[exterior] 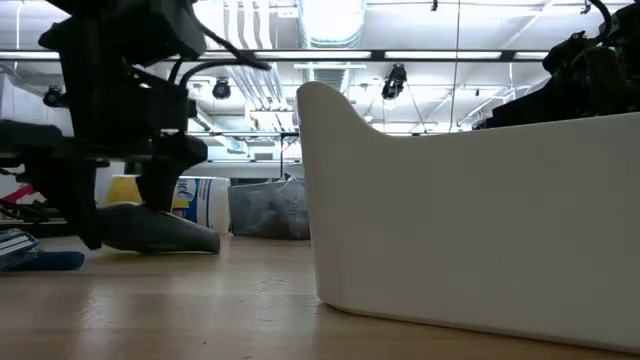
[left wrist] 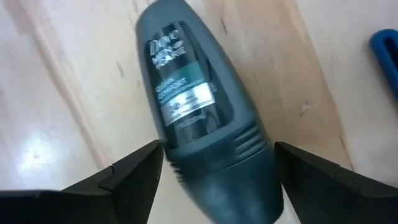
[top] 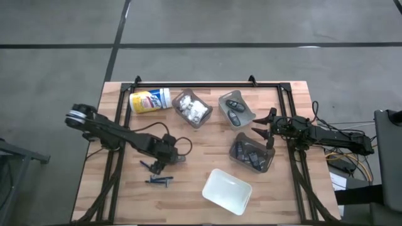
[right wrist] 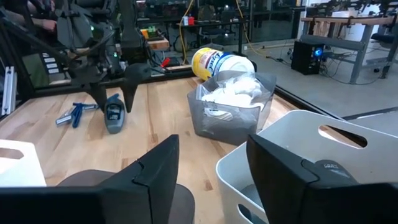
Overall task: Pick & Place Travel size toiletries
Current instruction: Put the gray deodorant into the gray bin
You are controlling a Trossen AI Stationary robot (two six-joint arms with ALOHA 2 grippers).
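A dark grey-green roll-on bottle (left wrist: 193, 106) lies on its side on the wooden table, left of centre (top: 149, 166). My left gripper (left wrist: 219, 149) is open and points down over it, one finger on either side of its wide cap end; I see no touch. The low view (exterior: 160, 232) shows the bottle flat on the table under the gripper. Thin dark blue sticks (top: 159, 181) lie just nearer the front edge. My right gripper (top: 262, 130) is open and empty, above the table between the right-hand bins.
A white canister with a yellow label (top: 149, 100) lies at the back left. A smoky bin of white packets (top: 191, 108) and a bin of dark items (top: 235, 110) stand at the back. A bin of dark grey pieces (top: 251, 155) and a white bin (top: 227, 190) stand nearer.
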